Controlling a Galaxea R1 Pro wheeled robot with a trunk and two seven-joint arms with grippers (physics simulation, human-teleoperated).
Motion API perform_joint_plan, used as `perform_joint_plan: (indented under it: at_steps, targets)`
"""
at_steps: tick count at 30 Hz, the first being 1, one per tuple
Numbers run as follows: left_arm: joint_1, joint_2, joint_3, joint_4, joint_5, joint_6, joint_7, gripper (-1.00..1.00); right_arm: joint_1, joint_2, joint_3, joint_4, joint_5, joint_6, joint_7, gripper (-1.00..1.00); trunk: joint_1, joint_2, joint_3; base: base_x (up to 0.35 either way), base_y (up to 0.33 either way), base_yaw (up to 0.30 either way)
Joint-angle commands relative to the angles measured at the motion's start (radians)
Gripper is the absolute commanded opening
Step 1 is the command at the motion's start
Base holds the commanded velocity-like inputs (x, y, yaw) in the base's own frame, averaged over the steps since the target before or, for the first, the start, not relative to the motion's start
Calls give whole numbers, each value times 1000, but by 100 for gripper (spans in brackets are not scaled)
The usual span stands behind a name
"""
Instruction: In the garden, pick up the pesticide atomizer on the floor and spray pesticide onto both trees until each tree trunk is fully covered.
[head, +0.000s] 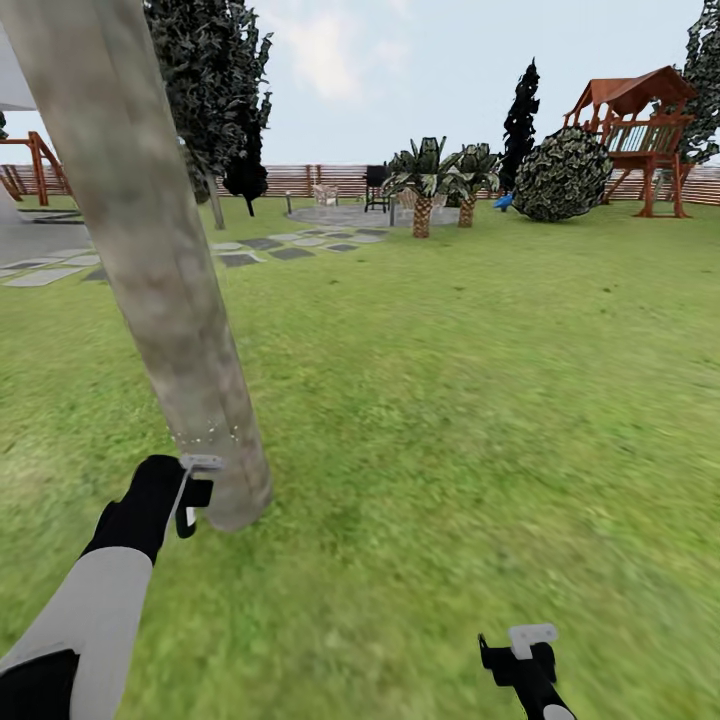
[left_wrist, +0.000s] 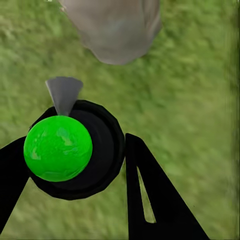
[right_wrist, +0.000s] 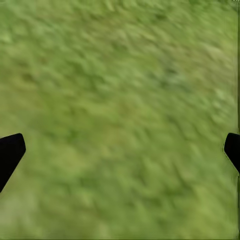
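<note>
Gripping one small bright green-capped pesticide atomizer (left_wrist: 70, 150), my left pincer (head: 197, 490) sits just beside one thick mottled grey-beige tree trunk (head: 150, 250). My right pincer (head: 515, 645) hangs spread wide over green grass lawn (right_wrist: 120, 100).

We see left arm (head: 95, 610): light grey forearm shell, black band near elbow, black wrist section. Left tool (head: 192, 490): black body, small pale grey plate on top, flat black wedge fingers (left_wrist: 150, 195), one with narrow slot. Right tool (head: 520, 650): black, slim, pale grey bracket at tip; black finger tips (right_wrist: 10, 152) at frame edges.
</note>
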Motion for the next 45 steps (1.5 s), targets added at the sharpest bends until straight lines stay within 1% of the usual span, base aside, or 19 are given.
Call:
perform_joint_plan:
  at_steps: [1,10,16,25,33,41,45]
  targets:
    - [-1,-1,2,-1,-11,3,-10,-100,-1,0,-7,1,11,-3,-3,100,0,0,-1,124,-237,0]
    - [-5,-2,2,-3,-11,3,-10,-100,-1,0,-6,1,11,-3,-3,100,0,0,-1,14,-268,20]
    - [-4,-2,3,-1,-12,3,-10,-100,-1,0,-6,1,11,-3,-3,100,0,0,-1,66,-271,233]
    - [5,-2,2,-1,-12,3,-10,-100,-1,1,-6,1,11,-3,-3,100,0,0,-1,197,-225,251]
    - [5,-2,3,-1,-12,3,-10,-100,-1,0,-7,1,12,-3,-3,100,0,0,-1,115,-247,15]
    - [7,8,5,-1,-14,3,-8,-100,-1,1,-7,1,11,-3,-3,100,0,0,-1,3,-272,6]
    - [7,10,5,-1,-15,2,-8,-100,-1,2,-6,1,11,-3,-3,100,0,0,-1,1,-273,209]
